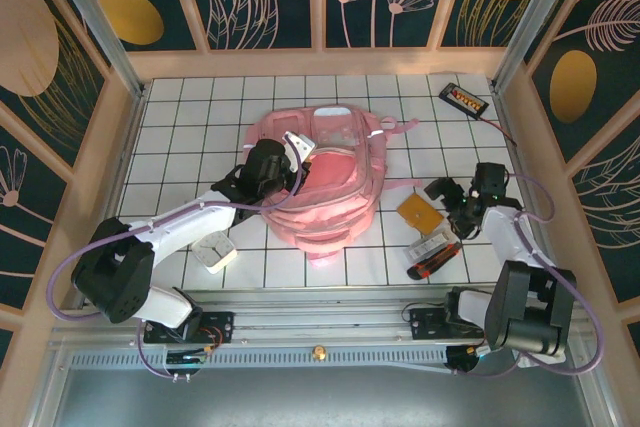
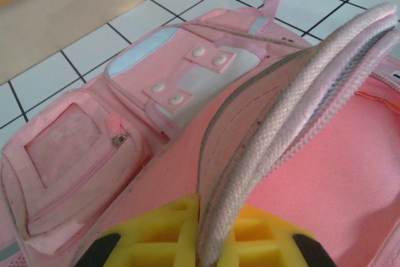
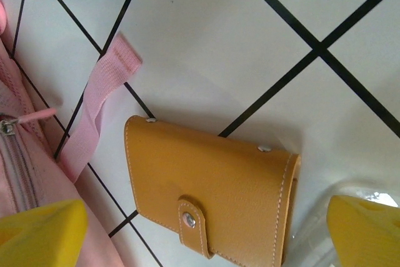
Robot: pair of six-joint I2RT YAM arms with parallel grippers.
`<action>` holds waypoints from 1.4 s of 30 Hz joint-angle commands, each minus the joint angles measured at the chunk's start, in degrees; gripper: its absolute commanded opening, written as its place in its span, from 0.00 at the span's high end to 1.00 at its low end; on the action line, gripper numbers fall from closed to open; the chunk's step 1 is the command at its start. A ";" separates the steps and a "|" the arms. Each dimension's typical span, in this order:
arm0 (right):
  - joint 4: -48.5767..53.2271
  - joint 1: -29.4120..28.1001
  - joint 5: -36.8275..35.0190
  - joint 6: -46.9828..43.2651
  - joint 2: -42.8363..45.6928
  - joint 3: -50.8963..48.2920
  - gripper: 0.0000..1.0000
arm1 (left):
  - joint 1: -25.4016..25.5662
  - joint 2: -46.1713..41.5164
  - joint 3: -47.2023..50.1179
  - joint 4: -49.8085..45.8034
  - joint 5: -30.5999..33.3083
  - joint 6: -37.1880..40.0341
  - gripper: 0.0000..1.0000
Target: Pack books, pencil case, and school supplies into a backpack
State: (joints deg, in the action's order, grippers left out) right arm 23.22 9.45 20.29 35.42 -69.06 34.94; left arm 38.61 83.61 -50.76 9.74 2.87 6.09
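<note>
The pink backpack [image 1: 330, 182] lies flat in the middle of the table. My left gripper [image 1: 292, 160] is at its upper left, yellow fingers [image 2: 156, 239] shut on the pale woven trim of the backpack's opening, which lifts the fabric edge. The orange-brown notebook [image 1: 420, 212], one of the books, lies closed on the tiles right of the backpack. My right gripper [image 1: 447, 197] hovers over this notebook [image 3: 212, 192], its fingers [image 3: 37, 232] spread wide on either side, touching nothing. A clear wrapped pack [image 1: 432, 255] of school supplies lies nearer the front. The pale pencil case [image 1: 215, 252] rests beside my left arm.
A flat black device [image 1: 465, 99] with orange buttons and a cable sits at the back right corner. A loose pink strap end [image 3: 103, 101] lies on the tiles between backpack [image 3: 19, 161] and notebook. Wooden walls [image 1: 130, 147] enclose the tiled table.
</note>
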 commanded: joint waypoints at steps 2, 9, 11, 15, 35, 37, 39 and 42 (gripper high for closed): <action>-4.84 0.52 2.53 -0.73 -2.66 -1.10 0.02 | -0.56 -1.43 0.40 0.80 -0.63 -2.35 1.00; -8.37 0.26 4.54 -0.40 -6.13 -0.84 0.04 | -0.61 -1.26 0.35 0.55 -0.26 -2.50 1.00; -9.48 0.02 5.46 -0.18 -6.99 -0.84 0.06 | -0.60 -1.15 0.38 0.52 -0.26 -2.68 1.00; -12.22 -0.94 7.45 0.60 -8.58 -0.93 0.13 | -0.61 -0.99 0.40 0.53 -0.39 -3.05 1.00; -13.92 -3.90 4.05 -3.78 -15.17 -2.81 0.49 | -0.56 -1.95 0.36 -0.68 -0.42 -4.27 1.00; -14.25 -4.59 3.83 -3.93 -15.61 -2.98 0.54 | -0.55 -2.03 0.18 -0.76 -0.51 -4.43 1.00; -14.50 -5.14 3.53 -3.95 -16.15 -2.86 0.59 | -0.61 -1.98 0.05 -0.77 -0.52 -4.68 1.00; -14.47 -5.93 2.81 -4.12 -16.42 -2.55 0.66 | -0.57 -2.12 0.18 -0.77 -0.64 -5.12 1.00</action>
State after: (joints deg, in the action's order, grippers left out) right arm 9.23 5.87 23.83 32.36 -82.78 33.36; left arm 38.57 83.59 -50.76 9.54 2.81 3.31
